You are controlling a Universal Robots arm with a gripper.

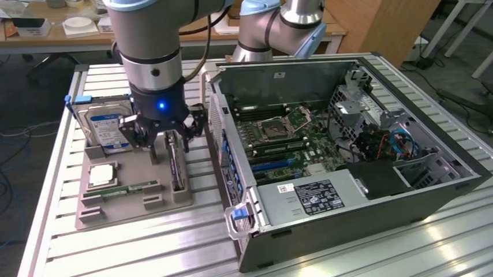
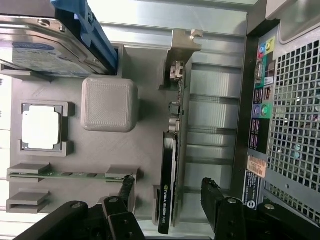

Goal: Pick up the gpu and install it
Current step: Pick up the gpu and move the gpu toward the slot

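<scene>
The gpu [image 1: 176, 170] stands edgewise in a grey tray [image 1: 127, 212] on the slatted table [image 1: 138, 249], gripper [image 1: 164, 138] open above.

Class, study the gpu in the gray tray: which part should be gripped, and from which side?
Probably take the gpu by its upper long edge, coming straight down. It stands on edge in the tray slots, leaving both flat faces free for the jaws.

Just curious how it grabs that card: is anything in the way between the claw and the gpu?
Nothing visible does. The open gripper hangs over the gpu, which stands on edge in the tray, with its fingers to either side. The grey block sits off to one side, not between them.
</scene>
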